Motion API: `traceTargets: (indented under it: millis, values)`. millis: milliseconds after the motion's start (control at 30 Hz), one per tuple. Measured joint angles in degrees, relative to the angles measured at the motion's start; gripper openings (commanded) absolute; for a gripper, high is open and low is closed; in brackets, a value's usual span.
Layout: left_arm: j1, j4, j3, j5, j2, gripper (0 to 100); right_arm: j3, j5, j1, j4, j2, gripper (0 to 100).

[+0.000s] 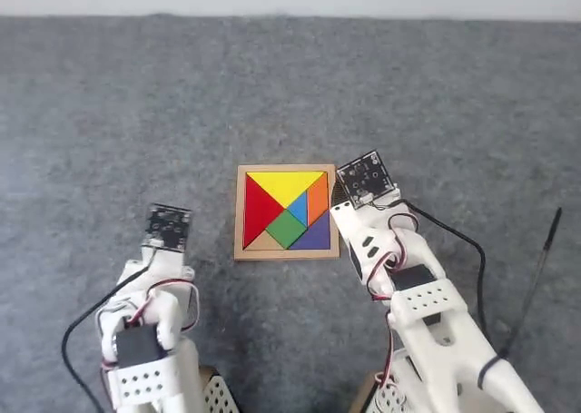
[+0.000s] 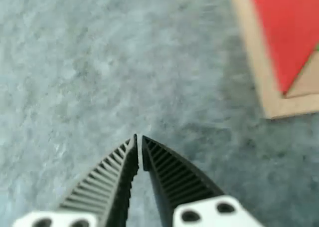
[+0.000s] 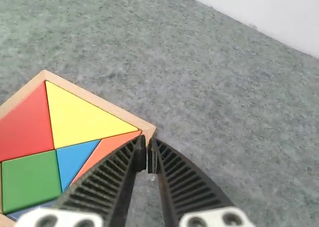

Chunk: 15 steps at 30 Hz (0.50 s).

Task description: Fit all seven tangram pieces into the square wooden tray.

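High view shows the grey tabletop [image 1: 109,113], and in the middle of it sits the square wooden tray [image 1: 240,215]. All seven pieces lie flush inside: yellow triangle [image 1: 283,186], red triangle [image 1: 259,209], purple triangle [image 1: 315,236], orange piece [image 1: 318,202], green square [image 1: 287,227], blue triangle [image 1: 298,209], tan triangle [image 1: 261,241]. The puzzle looks complete to me, so the danger now is undoing it.

Watch the right arm. It reaches forward along the tray's right side, wrist over the far right corner. The right claw [image 3: 147,142] points well forward, jaws pressed together on nothing, its tip right at the rim beside the orange piece. I can't tell if it is touching. A sideways swing or a drag on the way out could catch that rim, shove the tray across the tabletop, or tip the orange piece out of its slot. A straight lift looks safest.

The left arm sits folded back, well apart from the tray's left side. The left claw [image 2: 138,139] is closed and empty above bare tabletop, so there is little risk there.
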Motion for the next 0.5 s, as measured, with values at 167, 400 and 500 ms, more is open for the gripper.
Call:
traceTargets:
  millis: [167, 400, 500]
  values:
    - [-8.00, 0.18, 0.00, 0.00, 0.00, 1, 0.00, 0.00, 0.09, 0.00, 0.00, 1.7]
    - [-10.46, 0.18, 0.00, 0.00, 0.00, 1, 2.81, 0.26, 0.09, 0.00, -4.48, 1.7]
    - [-10.55, 0.18, 0.00, 0.00, 0.00, 1, 6.77, 0.26, 0.26, 0.00, -11.25, 1.7]
